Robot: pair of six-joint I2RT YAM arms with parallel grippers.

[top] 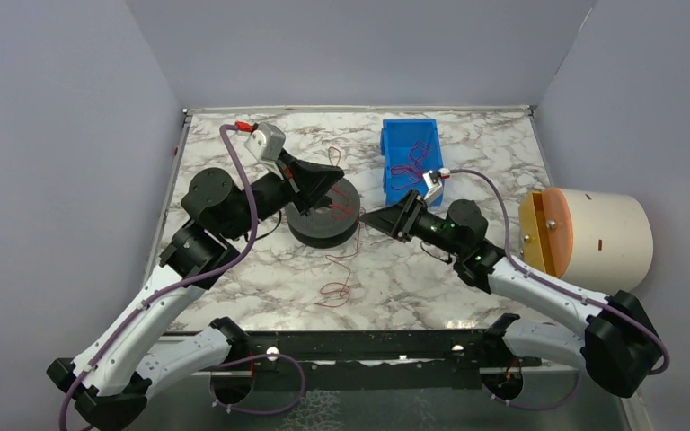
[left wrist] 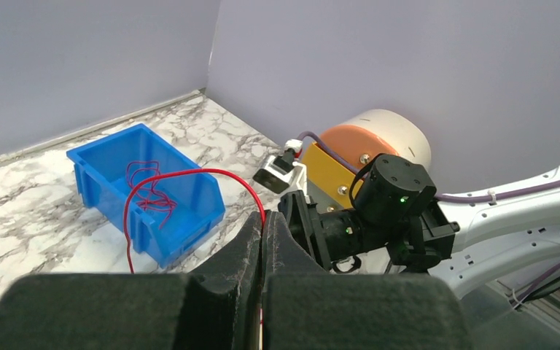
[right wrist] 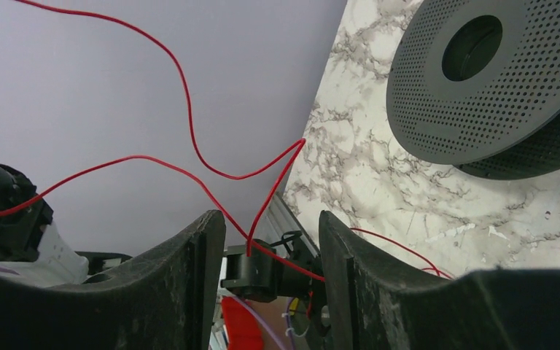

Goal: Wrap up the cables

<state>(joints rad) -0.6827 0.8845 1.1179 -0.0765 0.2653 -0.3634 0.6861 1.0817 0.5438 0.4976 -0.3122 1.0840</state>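
table [top: 467,269]: white marble-patterned top with grey veins. black perforated spool [top: 323,220] lies flat on it near the middle. blue bin [top: 411,153] stands beyond the spool and to its right, apart from it. loose red cable [top: 335,289] lies in tangled loops on the marble, on the near side of the spool. cream drum [top: 593,233], orange-faced, lies on its side well right of the spool at the table's edge; contact with the top cannot be told.
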